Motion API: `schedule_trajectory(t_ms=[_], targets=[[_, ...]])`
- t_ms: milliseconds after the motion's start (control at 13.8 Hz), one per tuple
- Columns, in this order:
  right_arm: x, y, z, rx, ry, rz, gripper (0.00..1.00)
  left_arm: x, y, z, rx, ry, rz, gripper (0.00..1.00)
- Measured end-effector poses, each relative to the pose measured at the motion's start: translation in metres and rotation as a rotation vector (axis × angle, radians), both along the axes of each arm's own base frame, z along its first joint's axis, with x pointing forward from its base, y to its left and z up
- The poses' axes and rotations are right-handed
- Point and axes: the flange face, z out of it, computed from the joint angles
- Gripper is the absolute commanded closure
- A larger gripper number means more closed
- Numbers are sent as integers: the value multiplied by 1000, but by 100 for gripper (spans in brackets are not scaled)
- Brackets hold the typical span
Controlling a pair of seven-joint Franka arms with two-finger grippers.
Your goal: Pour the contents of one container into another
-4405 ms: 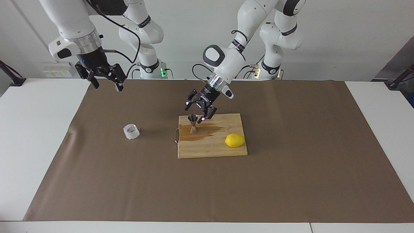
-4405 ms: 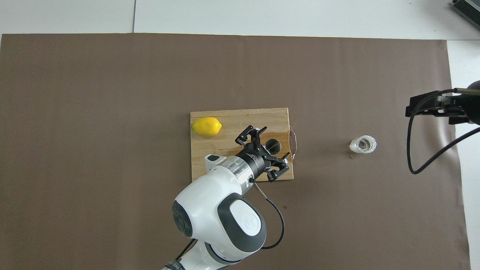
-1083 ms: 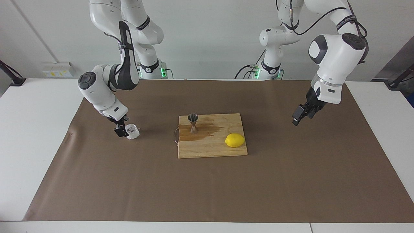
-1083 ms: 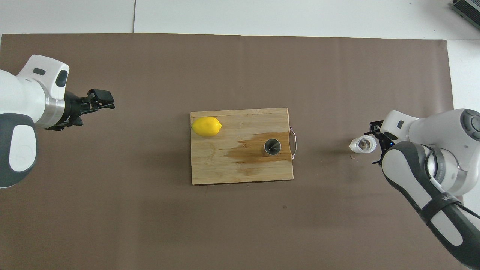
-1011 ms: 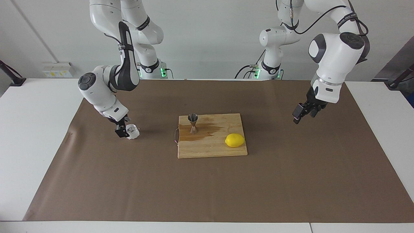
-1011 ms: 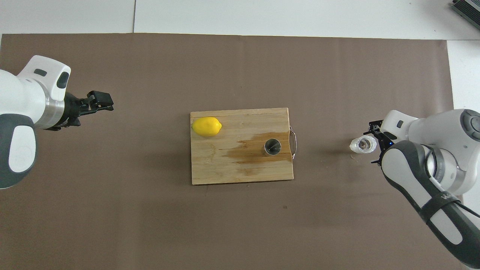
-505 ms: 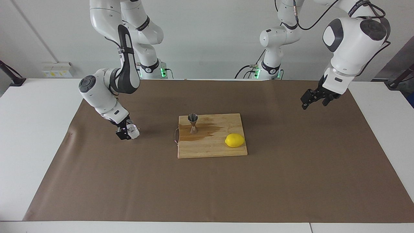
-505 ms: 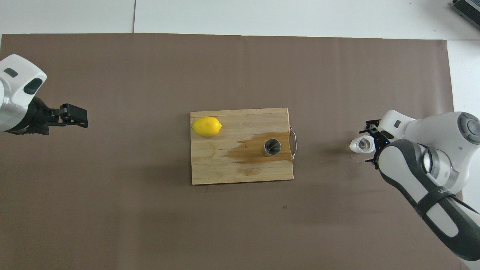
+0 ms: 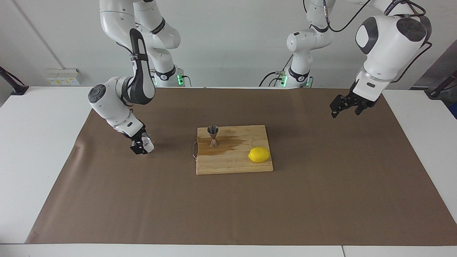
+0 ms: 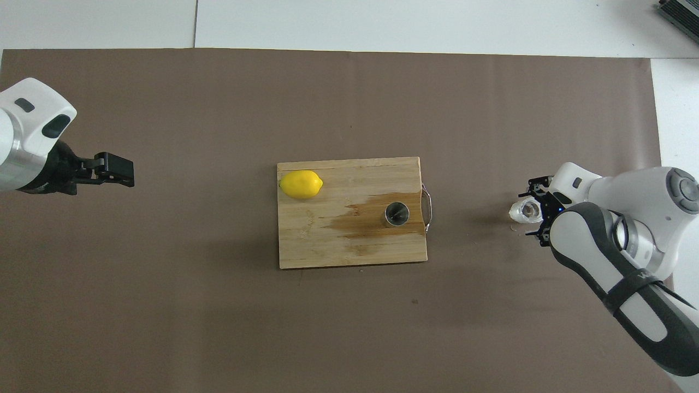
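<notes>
Two containers are in play. The squat, ribbed, whitish cup (image 9: 147, 144) sits on the brown paper toward the right arm's end of the table, well apart from the cutting board (image 9: 234, 162). It is flanked at table level by the right gripper (image 9: 140, 146), whose dark fingers appear set on either side of it; whether they are already pressed onto its walls cannot be told. A side grip of this kind would leave the open mouth free for tipping. The cup's clear plastic looks thin, so a firm squeeze is judged likely to flex it.

The steel jigger (image 9: 213, 136), two cones joined at a narrow waist, stands upright on the board at the end nearest the cup, its wider mouth up to receive the pour. Its small foot suggests that it could be knocked over easily. A darker wet-looking stain (image 10: 377, 218) is spread across the bamboo around it. A lemon (image 9: 259, 154) lies on the board's other end.

The left gripper (image 9: 345, 107) is held up over the paper at the left arm's end, waiting, its fingers apparently parted.
</notes>
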Motion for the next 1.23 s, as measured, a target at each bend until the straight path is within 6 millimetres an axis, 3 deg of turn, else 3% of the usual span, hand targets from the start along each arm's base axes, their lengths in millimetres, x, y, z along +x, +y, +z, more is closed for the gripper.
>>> schedule_trajectory(t_ms=[289, 433, 578, 939, 1228], targets=[[1, -3, 1, 12, -8, -24, 45, 2, 12, 6, -4, -11, 6, 0], [1, -5, 1, 20, -10, -37, 67, 3, 16, 13, -5, -23, 12, 0], [1, -7, 1, 24, -15, -47, 100, 1, 23, 19, -4, -24, 23, 0], [2, -9, 3, 30, -22, -65, 100, -5, 28, 23, -6, -3, 33, 0], [5, -9, 6, 30, -25, -92, 100, -10, 28, 44, -26, 1, 34, 0]])
